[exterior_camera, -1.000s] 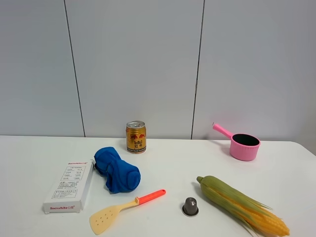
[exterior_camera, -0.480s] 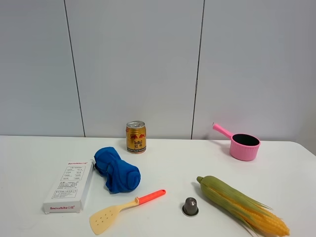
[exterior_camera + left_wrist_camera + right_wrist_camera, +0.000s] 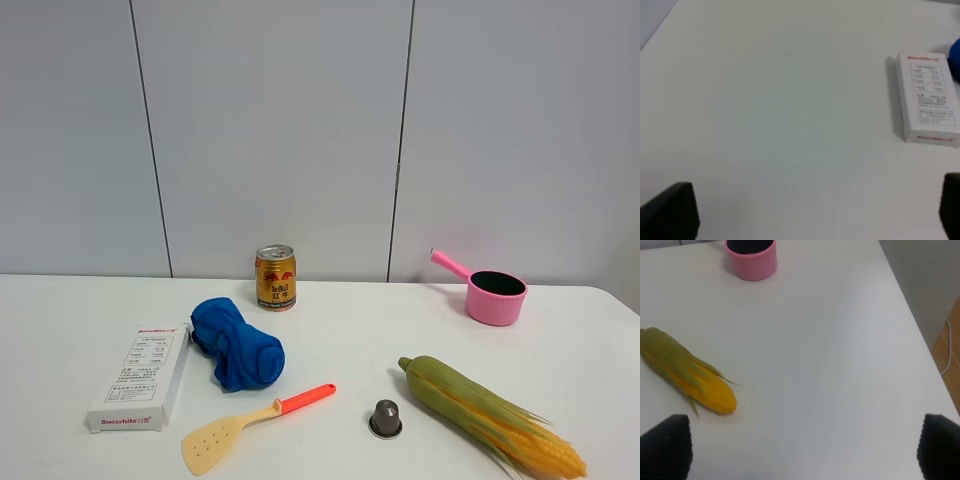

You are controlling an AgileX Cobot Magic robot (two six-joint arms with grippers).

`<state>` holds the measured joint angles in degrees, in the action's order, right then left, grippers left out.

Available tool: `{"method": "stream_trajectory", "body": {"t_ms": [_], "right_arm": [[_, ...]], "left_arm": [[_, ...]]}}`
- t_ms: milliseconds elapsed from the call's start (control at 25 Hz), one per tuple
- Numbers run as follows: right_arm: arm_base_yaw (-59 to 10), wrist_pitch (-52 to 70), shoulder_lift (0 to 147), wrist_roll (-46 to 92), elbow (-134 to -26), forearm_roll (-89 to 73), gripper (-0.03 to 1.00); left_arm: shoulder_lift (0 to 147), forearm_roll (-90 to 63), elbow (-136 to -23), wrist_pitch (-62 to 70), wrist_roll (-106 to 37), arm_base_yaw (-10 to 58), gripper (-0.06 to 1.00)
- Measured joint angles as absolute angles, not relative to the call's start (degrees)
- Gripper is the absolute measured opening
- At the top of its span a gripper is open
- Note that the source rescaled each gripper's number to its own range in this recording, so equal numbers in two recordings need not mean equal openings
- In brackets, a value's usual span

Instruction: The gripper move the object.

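The toy spatula [image 3: 252, 421] lies flat on the white table [image 3: 330, 350] near the front, its pale yellow perforated blade to the left and its orange-red handle pointing right. No arm shows in the exterior high view. In the left wrist view the left gripper [image 3: 815, 210] is open, its black fingertips [image 3: 670, 212] wide apart over bare table near the white box [image 3: 928, 97]. In the right wrist view the right gripper [image 3: 800, 447] is open, its black fingertips [image 3: 665, 445] apart over the table near the corn [image 3: 687, 372]. The spatula shows in neither wrist view.
A white Snowhite box [image 3: 140, 377], a blue cloth [image 3: 236, 343], a gold drink can [image 3: 275, 278], a pink saucepan [image 3: 490, 292], an ear of corn [image 3: 490, 415] and a small dark capsule [image 3: 385, 417] lie on the table. The table's right edge [image 3: 920, 330] shows in the right wrist view.
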<state>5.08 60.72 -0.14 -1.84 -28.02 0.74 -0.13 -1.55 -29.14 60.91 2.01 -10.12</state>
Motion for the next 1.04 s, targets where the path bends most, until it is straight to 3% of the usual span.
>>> {"method": "stream_trajectory", "body": {"t_ms": [1040], "right_arm": [[5.1, 60.7, -0.1, -1.8, -28.0, 0.7, 1.00]], "left_arm": [[-0.1, -0.6, -29.1, 60.9, 2.3, -10.1, 0.97]]}}
